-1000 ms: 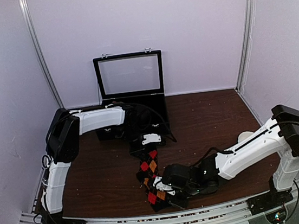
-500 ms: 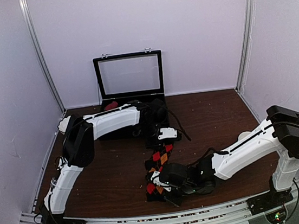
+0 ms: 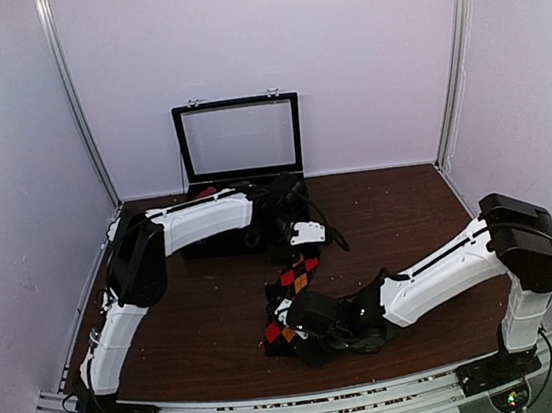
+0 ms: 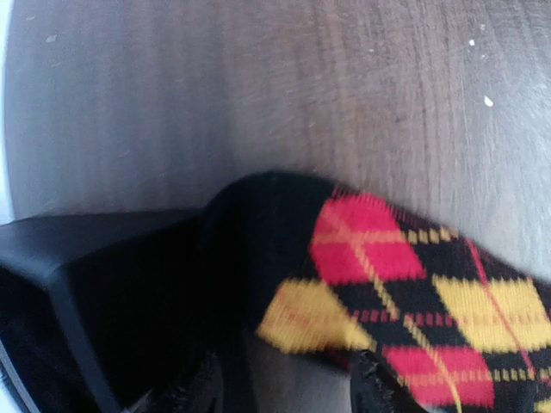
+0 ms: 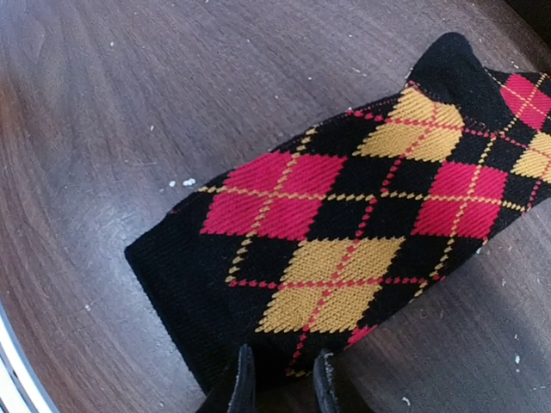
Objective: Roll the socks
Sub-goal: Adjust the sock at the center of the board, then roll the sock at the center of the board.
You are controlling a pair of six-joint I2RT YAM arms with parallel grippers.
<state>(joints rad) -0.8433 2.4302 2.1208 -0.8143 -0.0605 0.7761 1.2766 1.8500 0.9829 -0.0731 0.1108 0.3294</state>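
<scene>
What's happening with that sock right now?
A black argyle fabric sock with red and orange diamonds lies flat on the dark wooden table. The left gripper sits at its far end with jaws apart; the right gripper is at its near end, jaws nearly together at the hem. It is not rolled yet.

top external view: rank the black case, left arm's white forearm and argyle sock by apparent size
1. black case, clearly largest
2. white forearm and argyle sock: about alike, sock partly hidden, so unranked

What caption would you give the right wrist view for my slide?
Black, red and orange argyle sock lying on the dark wooden table, right tool at its edge.
</scene>
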